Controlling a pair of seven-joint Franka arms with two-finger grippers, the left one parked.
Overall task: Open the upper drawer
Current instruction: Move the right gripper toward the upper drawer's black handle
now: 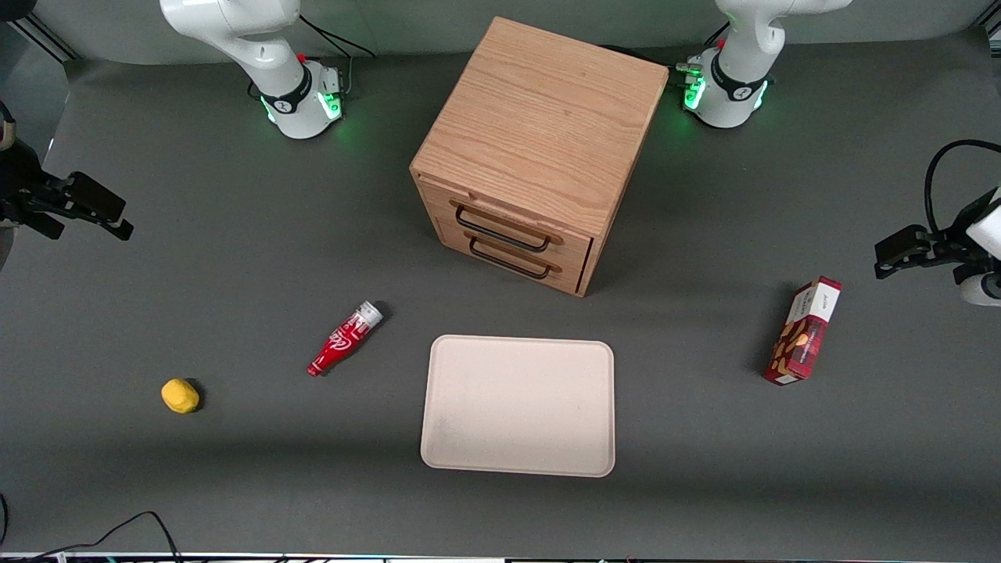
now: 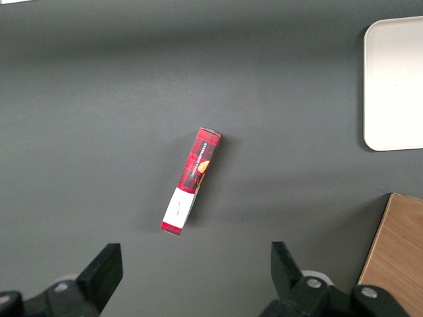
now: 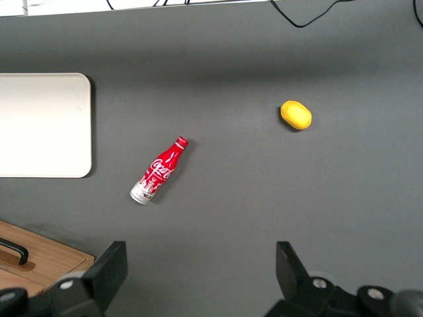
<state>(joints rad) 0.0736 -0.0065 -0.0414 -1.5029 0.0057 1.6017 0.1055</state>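
The cube-shaped wooden cabinet (image 1: 539, 133) stands in the middle of the table, its front facing the front camera. The upper drawer (image 1: 547, 228) is shut flush, with its long black wire handle (image 1: 500, 231) across the front. The identical lower drawer (image 1: 565, 263) below it is also shut. My right gripper (image 1: 109, 215) hangs above the table toward the working arm's end, well apart from the cabinet. Its fingers are wide open and hold nothing (image 3: 200, 267). The right wrist view shows a corner of the cabinet (image 3: 39, 261) with a piece of a black handle (image 3: 14, 251).
A cream tray (image 1: 518, 405) lies in front of the cabinet, nearer the front camera. A red cola bottle (image 1: 344, 338) lies beside it and a yellow lemon-like object (image 1: 180, 396) lies toward the working arm's end. A red snack box (image 1: 803, 331) lies toward the parked arm's end.
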